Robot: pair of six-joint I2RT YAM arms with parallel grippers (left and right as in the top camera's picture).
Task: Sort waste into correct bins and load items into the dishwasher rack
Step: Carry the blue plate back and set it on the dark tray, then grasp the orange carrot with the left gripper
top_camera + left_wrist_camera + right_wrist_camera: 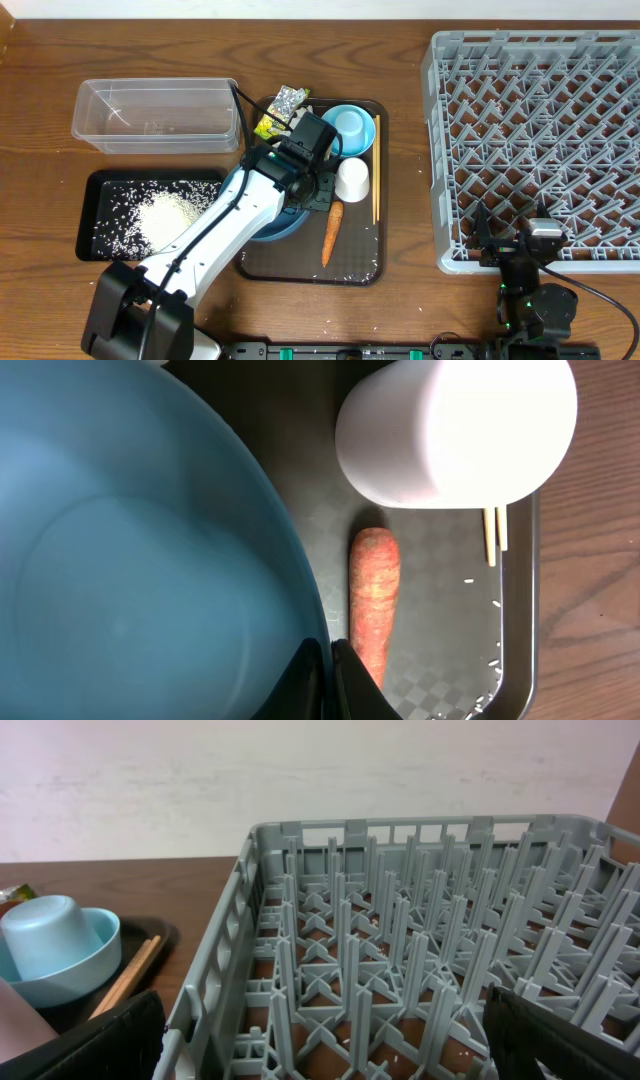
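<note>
We have the rice (160, 215) in the black tray (95, 250) at lower left. Our left pincer (328, 660) clamps the blue plate (150, 560) by its rim (the right pincer (322, 1005) gapes idle). The carrot (332, 232), the snack wrapper (280, 110) and loading the dishwasher rack (530, 150) remain.

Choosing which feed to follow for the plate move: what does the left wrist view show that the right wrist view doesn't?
Left wrist only: the left hand shut on the rim of the blue plate, the carrot beside it, and the white cup. Right wrist only: the dishwasher rack with its pegs, and the light-blue cup sitting in the small bowl. Both: the chopsticks and the brown tray.
</note>
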